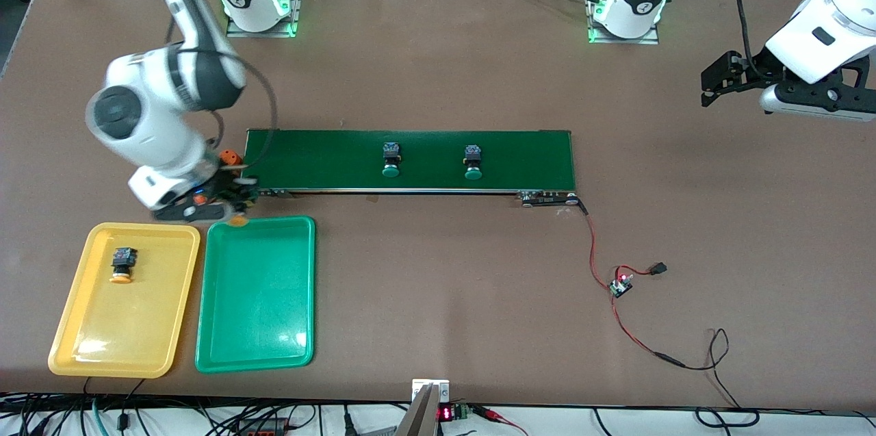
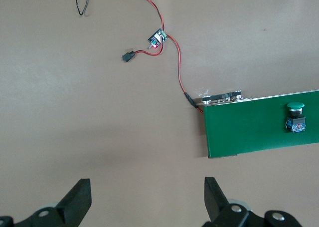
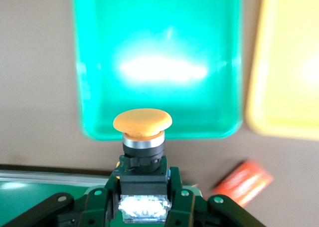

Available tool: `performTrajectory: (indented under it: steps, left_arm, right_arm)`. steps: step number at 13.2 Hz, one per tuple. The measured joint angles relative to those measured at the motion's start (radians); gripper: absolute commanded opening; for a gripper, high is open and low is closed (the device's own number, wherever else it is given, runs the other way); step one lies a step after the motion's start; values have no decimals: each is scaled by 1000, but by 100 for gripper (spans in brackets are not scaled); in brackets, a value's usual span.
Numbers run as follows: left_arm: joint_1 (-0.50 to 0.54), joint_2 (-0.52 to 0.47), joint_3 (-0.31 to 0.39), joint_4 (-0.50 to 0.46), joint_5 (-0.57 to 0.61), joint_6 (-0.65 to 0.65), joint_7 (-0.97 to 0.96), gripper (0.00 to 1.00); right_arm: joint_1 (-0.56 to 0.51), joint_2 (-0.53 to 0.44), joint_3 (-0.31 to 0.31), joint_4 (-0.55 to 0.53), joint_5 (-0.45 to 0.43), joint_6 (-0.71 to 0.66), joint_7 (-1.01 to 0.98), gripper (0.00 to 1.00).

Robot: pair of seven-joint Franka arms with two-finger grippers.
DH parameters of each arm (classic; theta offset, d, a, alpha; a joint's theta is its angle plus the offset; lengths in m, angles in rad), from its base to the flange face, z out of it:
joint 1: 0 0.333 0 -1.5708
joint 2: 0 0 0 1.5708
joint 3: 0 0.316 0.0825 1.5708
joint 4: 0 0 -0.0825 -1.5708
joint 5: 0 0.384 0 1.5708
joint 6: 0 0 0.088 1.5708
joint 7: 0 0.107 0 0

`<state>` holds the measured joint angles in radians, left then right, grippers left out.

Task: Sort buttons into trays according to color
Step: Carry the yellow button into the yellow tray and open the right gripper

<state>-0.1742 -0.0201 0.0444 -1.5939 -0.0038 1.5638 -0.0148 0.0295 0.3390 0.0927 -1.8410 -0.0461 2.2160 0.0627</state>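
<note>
Right hand [image 3: 143, 207] pinching a yellow-capped button [image 3: 142, 123] by its block body, just over the green tray [image 1: 256, 292] rim. Wrong tray: carry sideways over the yellow tray [image 1: 89, 347], lower, then release. Left hand [image 2: 147, 199] spread, waiting over bare bench.
</note>
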Motion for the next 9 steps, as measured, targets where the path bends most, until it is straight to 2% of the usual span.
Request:
performTrajectory:
  steps: [2, 5, 7, 9]
  left_arm:
    - [0, 6, 0, 4, 0, 0, 0, 100]
    - [0, 9, -1, 6, 0, -1, 0, 100]
    - [0, 11, 0, 9, 0, -4, 0, 100]
    - [0, 12, -1, 12, 0, -12, 0, 100]
  right_arm:
    - [-58, 102, -52, 63, 0, 13, -137, 5]
    - [-110, 241, -75, 125, -41, 124, -220, 7]
    - [-134, 308, -90, 135, -58, 224, -272, 7]
    - [-155, 342, -98, 144, -58, 259, -320, 9]
